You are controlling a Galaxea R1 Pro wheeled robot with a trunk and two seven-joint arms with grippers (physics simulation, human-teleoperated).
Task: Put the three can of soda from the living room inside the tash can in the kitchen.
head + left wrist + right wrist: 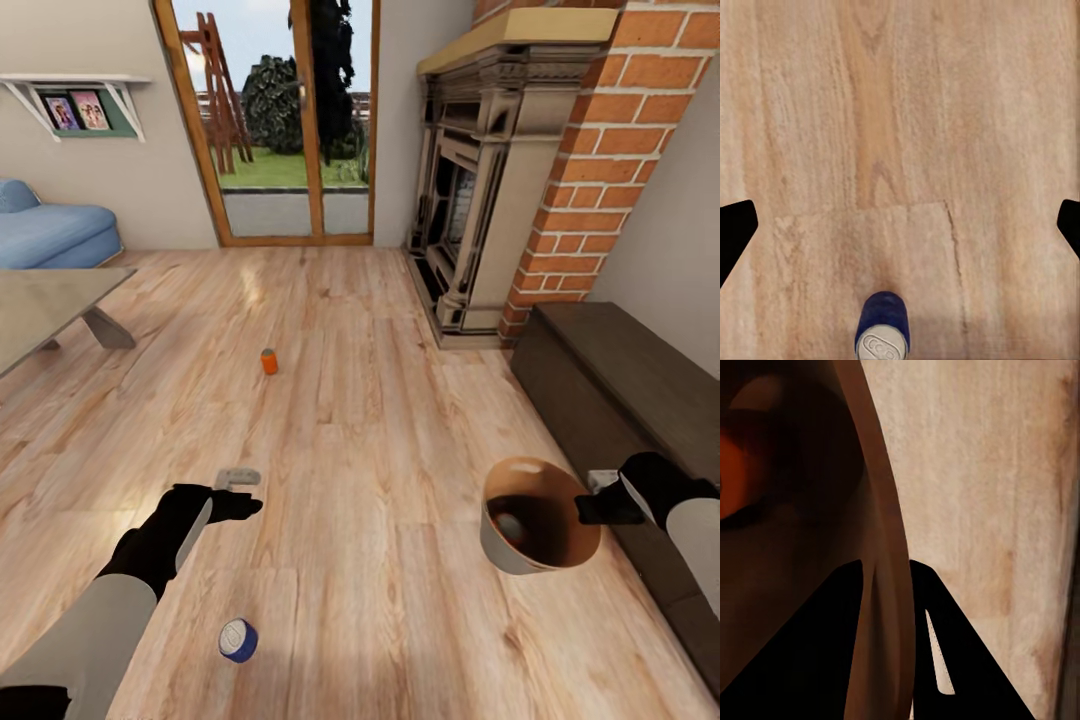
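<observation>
An orange can of soda stands on the living room's wood floor, well ahead of me. A dark blue can of soda lies on the floor close in, below my left arm. My left gripper hovers open above the floor; in the left wrist view the blue can sits short of the open left gripper. My right gripper is shut on the rim of the trash can, which holds a can. Up close, the right gripper pinches the rim, with an orange can inside.
A low glass-topped table and a blue sofa stand at the left. Wood-framed glass doors are straight ahead, a brick fireplace at the right rear. A dark low cabinet runs along the right wall beside the trash can.
</observation>
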